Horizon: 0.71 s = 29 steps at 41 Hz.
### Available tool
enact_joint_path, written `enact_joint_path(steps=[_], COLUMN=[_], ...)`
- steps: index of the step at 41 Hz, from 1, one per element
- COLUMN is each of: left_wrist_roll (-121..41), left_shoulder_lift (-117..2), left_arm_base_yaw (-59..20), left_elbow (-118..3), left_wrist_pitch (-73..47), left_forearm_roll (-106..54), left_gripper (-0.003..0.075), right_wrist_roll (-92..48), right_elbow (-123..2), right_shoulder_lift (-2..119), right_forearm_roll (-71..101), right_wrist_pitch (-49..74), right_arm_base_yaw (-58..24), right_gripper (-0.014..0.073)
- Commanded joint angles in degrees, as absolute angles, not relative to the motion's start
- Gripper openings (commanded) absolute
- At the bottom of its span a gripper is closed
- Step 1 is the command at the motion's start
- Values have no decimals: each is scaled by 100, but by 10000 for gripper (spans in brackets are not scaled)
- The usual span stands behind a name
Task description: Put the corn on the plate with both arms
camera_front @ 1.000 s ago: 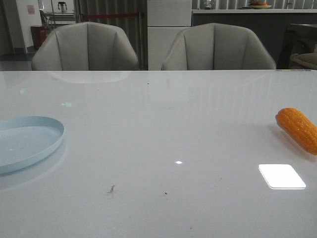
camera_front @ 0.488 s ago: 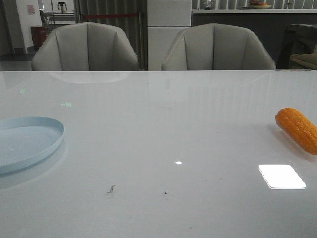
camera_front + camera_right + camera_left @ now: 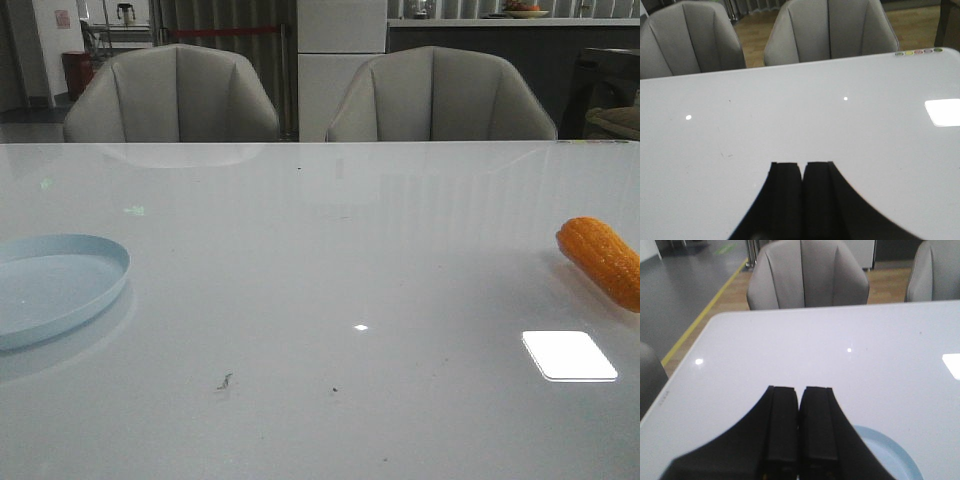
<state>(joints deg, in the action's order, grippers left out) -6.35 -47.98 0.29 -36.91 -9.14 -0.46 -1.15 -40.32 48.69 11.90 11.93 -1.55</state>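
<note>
The orange corn (image 3: 603, 260) lies on the white table at the far right edge of the front view, partly cut off. The pale blue plate (image 3: 50, 288) sits at the far left; a part of its rim also shows in the left wrist view (image 3: 892, 452), beside the fingers. No arm shows in the front view. My left gripper (image 3: 799, 388) is shut and empty above the table, next to the plate. My right gripper (image 3: 802, 164) is shut and empty above bare table; the corn is out of its view.
Two grey chairs (image 3: 175, 95) (image 3: 440, 95) stand behind the table's far edge. The glossy table top (image 3: 330, 250) carries a bright light reflection (image 3: 568, 355) at the front right and small dark specks (image 3: 224, 381).
</note>
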Motion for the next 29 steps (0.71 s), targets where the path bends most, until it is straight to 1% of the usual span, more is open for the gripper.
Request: enact_joint_path(steps=[1, 6, 8, 9, 13, 16, 17, 18, 21, 24, 26, 27, 29], left_wrist_roll=[-579, -579, -579, -579, -579, -579, -579, -579, -579, -579, -579, -579, -579], left_shoulder_lift=[-5098, -5469, -5592, -5663, -5822, -5895, -5903, -5917, -5926, -5926, -5926, -5926, -5929], left_arm_base_yaw=[30, 30, 30, 30, 30, 30, 30, 30, 30, 30, 30, 30, 30], left_elbow=[-3902, -3902, -3902, -3902, -3902, -3902, -3902, -3902, -3902, -3902, -3902, -3902, -3902], left_wrist_pitch=[-441, -441, -466, -485, -529, -501, -443, -400, -214, -34, 90, 155, 276], left_forearm_roll=[-120, -120, -120, -120, -120, -240, -264, -276, -276, -276, -276, -276, -276], left_gripper=[90, 90, 90, 94, 141, 223, 259, 278, 399, 499, 542, 552, 546], right_wrist_roll=[-118, -176, -176, -176, -181, -181, -181, -181, -181, -181, -181, -181, -181], right_elbow=[-4245, -4245, -4245, -4245, -4245, -4245, -4245, -4245, -4245, -4245, -4245, -4245, -4245], right_shoulder_lift=[5126, 5419, 5486, 5519, 5561, 5572, 5572, 5572, 5572, 5572, 5572, 5572, 5572], right_forearm_roll=[1188, 1183, 1183, 1183, 1183, 1183, 1183, 1183, 1162, 1146, 1146, 1146, 1146], right_wrist_pitch=[659, 767, 847, 892, 1067, 1116, 1100, 1086, 1061, 1059, 1040, 1040, 1040], right_arm_base_yaw=[-160, -160, -160, -160, -160, -160, -160, -160, -160, -160, -160, -160, -160], right_gripper=[57, 72, 106, 137, 244, 340, 363, 386, 421, 427, 426, 426, 426])
